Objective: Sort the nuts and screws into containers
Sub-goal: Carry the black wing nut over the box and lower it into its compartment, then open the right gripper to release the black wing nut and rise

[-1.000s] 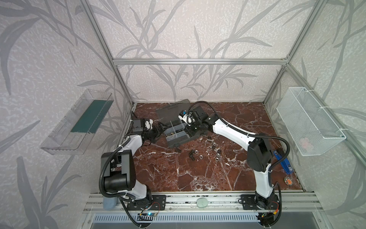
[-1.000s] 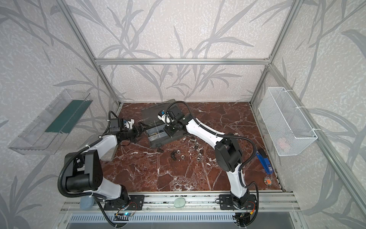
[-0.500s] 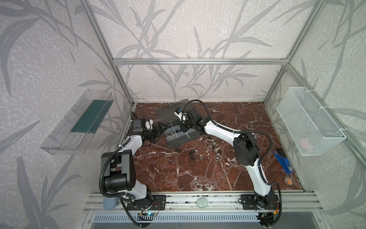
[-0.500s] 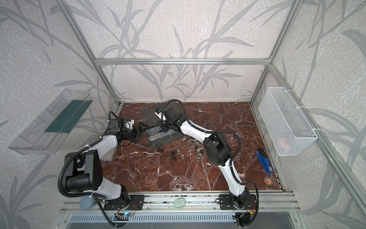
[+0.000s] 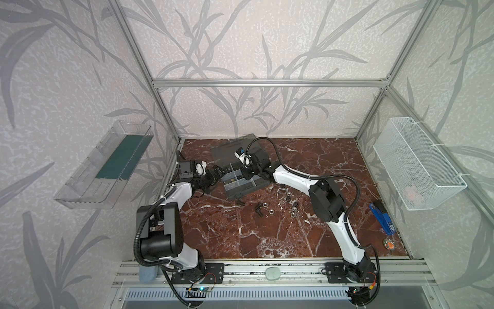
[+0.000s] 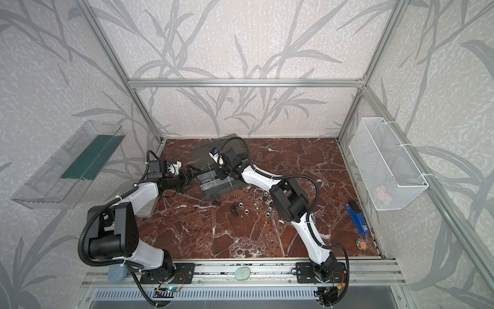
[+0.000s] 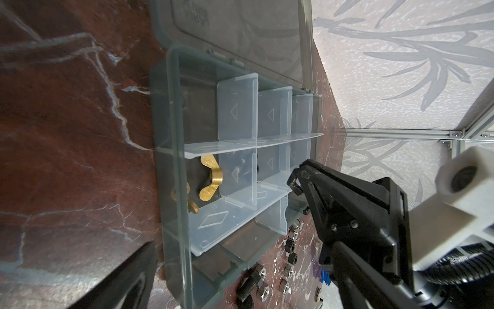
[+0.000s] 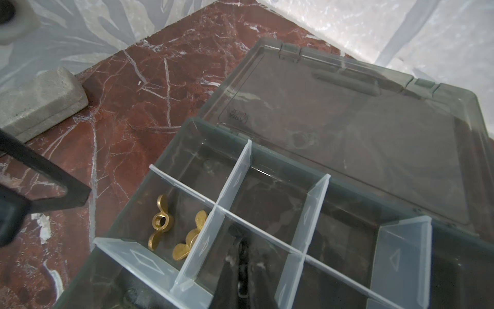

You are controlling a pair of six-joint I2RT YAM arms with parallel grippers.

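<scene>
Right hand pinches black nut low inside a cell, so it drops contained. Left hand, wide, sits just beside the case; I judge it braces. Other nuts lie on desk.

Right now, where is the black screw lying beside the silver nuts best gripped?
Probably across its shank, from straight above: the black screw lies on its side, so jaws can straddle it. Mind the silver nut beside it.

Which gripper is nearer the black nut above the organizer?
Right. The right gripper is shut on the black nut over the organizer; the left gripper stands open outside its side wall.
</scene>
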